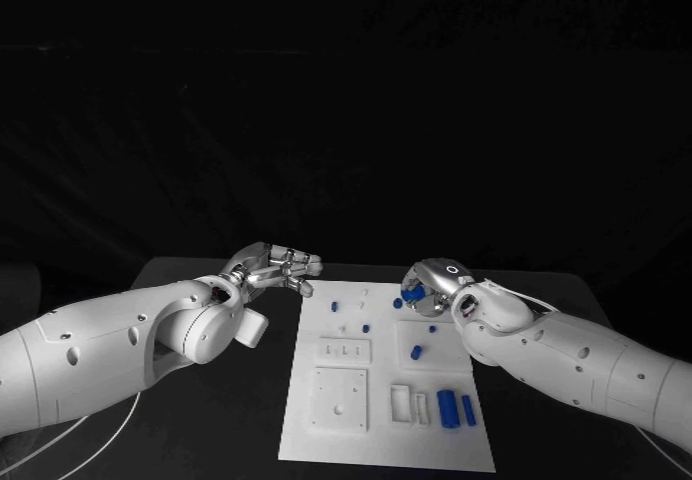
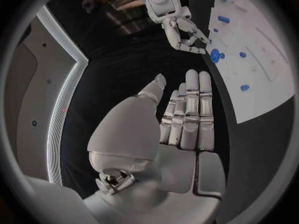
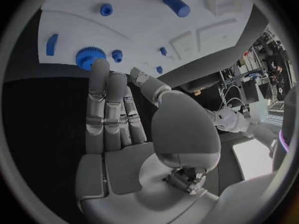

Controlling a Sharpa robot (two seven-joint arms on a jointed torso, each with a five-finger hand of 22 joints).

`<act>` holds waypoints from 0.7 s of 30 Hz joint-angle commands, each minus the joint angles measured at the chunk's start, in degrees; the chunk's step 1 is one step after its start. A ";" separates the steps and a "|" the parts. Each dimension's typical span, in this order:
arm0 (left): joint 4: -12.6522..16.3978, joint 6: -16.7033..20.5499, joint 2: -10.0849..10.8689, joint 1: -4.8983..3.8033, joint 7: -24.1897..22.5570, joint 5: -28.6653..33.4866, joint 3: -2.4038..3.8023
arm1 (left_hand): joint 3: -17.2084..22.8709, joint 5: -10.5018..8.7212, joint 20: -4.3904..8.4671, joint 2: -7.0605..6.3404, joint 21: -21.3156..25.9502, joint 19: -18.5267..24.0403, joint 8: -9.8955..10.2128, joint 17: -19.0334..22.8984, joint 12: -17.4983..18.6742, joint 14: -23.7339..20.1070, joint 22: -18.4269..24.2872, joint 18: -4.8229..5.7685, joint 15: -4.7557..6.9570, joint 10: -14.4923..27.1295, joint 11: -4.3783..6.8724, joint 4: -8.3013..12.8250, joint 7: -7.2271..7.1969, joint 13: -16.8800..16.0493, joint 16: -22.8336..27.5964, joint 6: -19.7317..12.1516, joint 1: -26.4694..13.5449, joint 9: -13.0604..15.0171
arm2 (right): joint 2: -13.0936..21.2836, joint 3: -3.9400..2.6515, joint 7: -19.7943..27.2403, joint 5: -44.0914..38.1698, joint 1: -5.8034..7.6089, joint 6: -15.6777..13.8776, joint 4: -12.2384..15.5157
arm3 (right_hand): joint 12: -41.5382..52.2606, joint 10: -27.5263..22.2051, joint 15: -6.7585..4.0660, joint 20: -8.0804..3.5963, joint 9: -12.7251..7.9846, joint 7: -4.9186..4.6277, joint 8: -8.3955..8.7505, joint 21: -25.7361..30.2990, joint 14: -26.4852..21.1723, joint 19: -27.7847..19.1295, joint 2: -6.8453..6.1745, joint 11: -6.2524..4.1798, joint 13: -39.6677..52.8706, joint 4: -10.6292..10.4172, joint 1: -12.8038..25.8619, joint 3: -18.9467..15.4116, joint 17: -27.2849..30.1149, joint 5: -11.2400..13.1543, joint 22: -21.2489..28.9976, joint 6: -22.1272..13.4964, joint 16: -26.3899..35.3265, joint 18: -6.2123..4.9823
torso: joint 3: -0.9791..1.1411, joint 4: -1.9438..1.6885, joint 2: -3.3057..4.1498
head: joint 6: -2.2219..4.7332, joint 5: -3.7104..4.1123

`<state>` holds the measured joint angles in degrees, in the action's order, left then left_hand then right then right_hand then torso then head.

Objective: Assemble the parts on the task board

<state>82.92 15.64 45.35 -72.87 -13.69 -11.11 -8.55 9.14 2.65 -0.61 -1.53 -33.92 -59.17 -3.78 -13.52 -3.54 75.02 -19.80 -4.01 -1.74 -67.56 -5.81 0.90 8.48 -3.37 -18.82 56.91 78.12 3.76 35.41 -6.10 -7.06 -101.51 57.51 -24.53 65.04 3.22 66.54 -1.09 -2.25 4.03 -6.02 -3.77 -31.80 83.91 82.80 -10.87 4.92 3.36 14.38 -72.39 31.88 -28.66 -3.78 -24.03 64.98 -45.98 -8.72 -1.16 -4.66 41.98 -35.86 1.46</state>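
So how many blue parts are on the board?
8 blue parts: one far left, two by the right hand, three mid-board, two long ones at the front. More may be hidden.

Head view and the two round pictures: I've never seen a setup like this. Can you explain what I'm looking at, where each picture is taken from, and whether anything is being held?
This is a robot with two white arms, each ending in a silver hand. The square picture comes from a camera on its head, looking down at a black table. The two round pictures come from fisheye cameras at the wrists, each sitting behind its own hand, so straight edges look bent.

On the table lies a white task board with small blue parts scattered on it. The left hand hovers beside the board, fingers apart, holding nothing. The right hand is at the board's far right corner, fingers stretched out toward a blue gear. It seems to hold nothing. I cannot tell whether a fingertip touches the gear.
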 commanded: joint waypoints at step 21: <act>0.82 -1.73 -0.39 -0.03 1.00 -0.71 0.25 | -1.32 0.15 -0.17 0.06 -0.03 0.15 0.17 0.26 0.16 -0.32 0.49 -0.70 -0.16 0.90 -0.08 -0.15 0.12 0.03 -0.43 -0.87 -0.67 -0.06 | -2.86 -0.03 -7.47 -8.29 -0.75 -3.87 -2.79 | 0.07 -0.33 0.26 0.33 -0.03 -0.30 0.17 0.66 -0.64 -0.38 -1.35 -0.10 0.08 -1.08 -0.77 2.17 0.98 0.52 -5.13 -0.23 -2.04 -1.26 | -0.20 -1.63 3.16 | 0.89 1.00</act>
<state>83.64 14.93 45.15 -72.88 -12.81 -11.47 -8.37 8.03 2.65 -0.61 -1.76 -33.92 -59.17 -3.78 -13.31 -3.54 75.02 -19.37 -4.00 -1.74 -67.03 -5.93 0.74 8.64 -3.37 -19.05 56.44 77.89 3.75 32.66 -6.12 -13.58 -108.29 56.82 -28.08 62.39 3.22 65.91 -0.90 -2.03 4.04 -6.23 -3.77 -31.28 83.68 82.60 -12.15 4.79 3.35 13.35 -73.08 33.89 -27.71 -3.49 -29.11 64.37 -47.78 -9.25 -1.31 -6.13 44.74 -34.94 2.44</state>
